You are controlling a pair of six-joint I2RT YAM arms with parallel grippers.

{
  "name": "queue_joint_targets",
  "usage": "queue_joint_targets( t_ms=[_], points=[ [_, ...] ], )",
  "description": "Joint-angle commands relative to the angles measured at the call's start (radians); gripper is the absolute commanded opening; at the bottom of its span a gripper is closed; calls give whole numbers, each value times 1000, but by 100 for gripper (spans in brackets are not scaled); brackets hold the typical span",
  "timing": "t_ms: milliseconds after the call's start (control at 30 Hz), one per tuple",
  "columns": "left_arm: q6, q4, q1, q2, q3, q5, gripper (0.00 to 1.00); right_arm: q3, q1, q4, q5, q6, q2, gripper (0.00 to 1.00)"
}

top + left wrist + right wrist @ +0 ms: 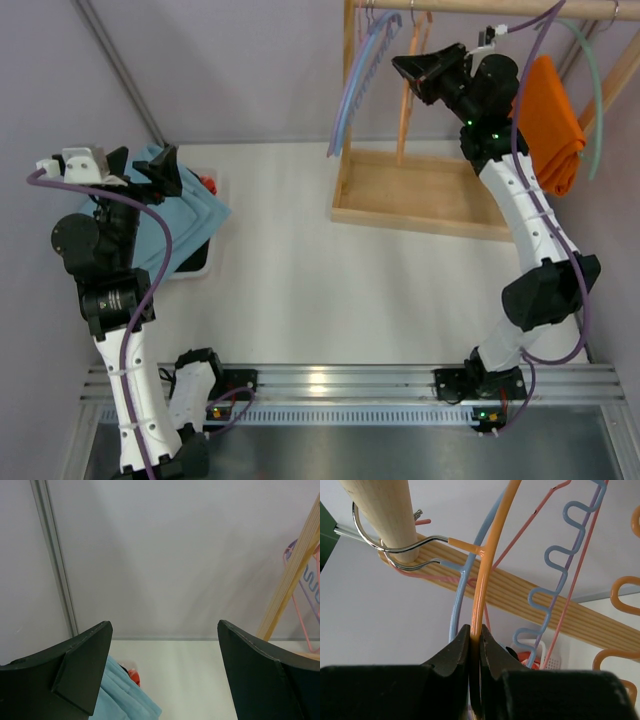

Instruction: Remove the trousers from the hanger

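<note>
At the left of the overhead view, I am holding my left gripper (164,627) with its fingers spread wide, gripping nothing. It is hovering above the trousers (200,212), which are lying crumpled at the left edge of the table (290,290) and draping over a dark bin (195,265). In the left wrist view, the trousers are showing in the lower left corner, below my spread fingers and not touching them. A small red item (134,676) is peeking out just beside the cloth; I cannot tell what it is.

In the upper right of the overhead view, a wooden rack (420,195) is standing on the table, and my right arm is reaching up to its rail (380,510). I am pressing my right gripper (475,632) together on the hanger (493,540), pinching its thin orange rod between the fingertips. The hanger is hooking over the rail. A blue hanger (459,600) is hanging just beside it, on its left in the right wrist view. The hanger is sitting well apart from the trousers, on the opposite side of the table.

At the far right of the overhead view, an orange garment (555,130) is draping over a green hanger (597,90), just beside my right arm.
</note>
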Motion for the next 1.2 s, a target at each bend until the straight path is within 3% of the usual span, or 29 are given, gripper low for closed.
queue_joint_targets(
  t_ms=[0,367,433,467,600,700,867,967,1167],
  points=[
    [11,14,2,-15,-15,-2,92,43,26,102,2,-32,13,0],
    [21,-11,1,-8,-11,15,92,79,71,131,2,-71,45,0],
    [21,-11,1,-8,-12,15,93,63,71,125,2,-77,36,9],
    [18,-11,1,-2,-12,24,93,34,71,117,-1,-89,-2,29],
    [12,-31,1,19,5,45,94,-27,63,94,-9,-111,-57,68],
    [11,-55,1,45,23,73,96,-79,46,61,-10,-146,-128,81],
    [9,-133,1,137,93,142,99,-154,-15,-5,-22,-204,-235,99],
    [12,-228,2,227,182,225,99,-197,-57,-53,-36,-265,-307,99],
    [-38,-232,-22,323,210,339,99,-303,-98,-174,-72,-463,-478,99]
  ],
)
